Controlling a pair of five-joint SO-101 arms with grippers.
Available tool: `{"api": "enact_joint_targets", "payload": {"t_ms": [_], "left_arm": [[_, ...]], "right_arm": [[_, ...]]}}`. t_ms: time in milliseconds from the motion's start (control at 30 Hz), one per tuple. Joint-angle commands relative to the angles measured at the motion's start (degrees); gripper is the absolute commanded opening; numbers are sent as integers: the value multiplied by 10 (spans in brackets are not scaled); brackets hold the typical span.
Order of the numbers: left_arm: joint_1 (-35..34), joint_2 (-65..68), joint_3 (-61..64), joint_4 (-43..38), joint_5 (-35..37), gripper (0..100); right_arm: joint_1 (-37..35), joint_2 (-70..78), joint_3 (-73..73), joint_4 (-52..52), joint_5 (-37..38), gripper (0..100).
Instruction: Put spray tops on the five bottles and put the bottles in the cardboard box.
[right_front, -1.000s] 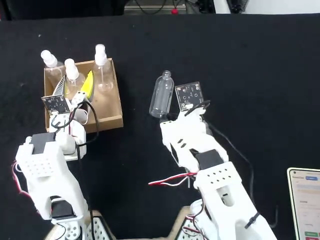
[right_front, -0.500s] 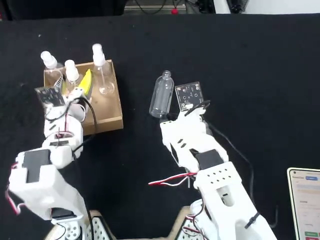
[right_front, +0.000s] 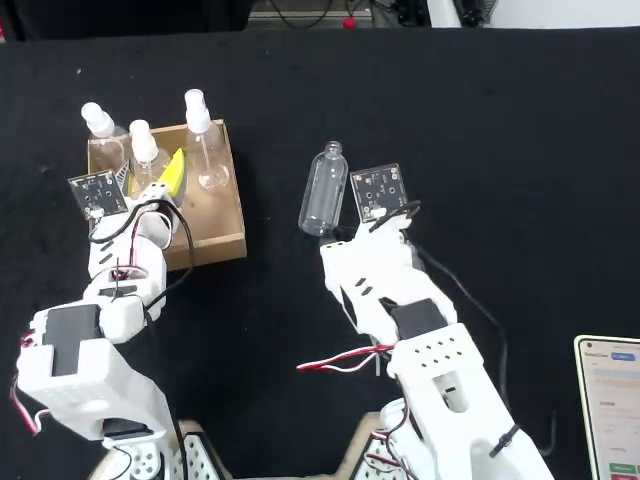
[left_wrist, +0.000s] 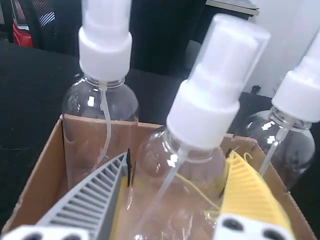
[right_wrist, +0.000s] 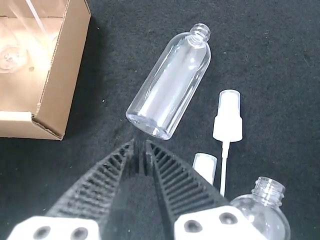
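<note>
The cardboard box (right_front: 215, 235) sits at the table's left with three clear bottles standing in it, each with a white spray top. My left gripper (left_wrist: 177, 160) is over the box, its grey finger (left_wrist: 87, 200) and yellow finger (left_wrist: 247, 190) pressed on either side of the middle bottle (left_wrist: 180, 200) (right_front: 146, 158). The other two bottles (right_front: 100, 140) (right_front: 204, 140) stand beside it. A topless clear bottle (right_front: 323, 190) (right_wrist: 170, 85) lies on the black table just ahead of my right gripper (right_wrist: 140, 149), which is shut and empty. A loose spray top (right_wrist: 227, 122) lies near it.
In the right wrist view a second topless bottle (right_wrist: 262, 207) stands close to the gripper, with a small white cap (right_wrist: 204, 166) beside it. A phone (right_front: 608, 405) lies at the table's lower right edge. The black table (right_front: 500, 120) stretches to the back and right.
My left gripper has barely moved and is still over the box with the middle bottle between its fingers. The right arm and the lying bottle have not moved.
</note>
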Motion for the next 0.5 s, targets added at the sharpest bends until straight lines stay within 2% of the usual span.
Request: {"api": "enact_joint_targets", "payload": {"t_ms": [0,167,233,467], "left_arm": [[-3,-28,12,-11,7,293],[-6,-28,39,-84,-12,293],[-5,-27,44,-88,-33,293],[-8,-27,50,-91,-33,293]], "right_arm": [[-4,-13,-3,-16,5,18],[-4,-13,-3,-16,5,18],[-4,-13,-3,-16,5,18],[-4,-13,-3,-16,5,18]]}}
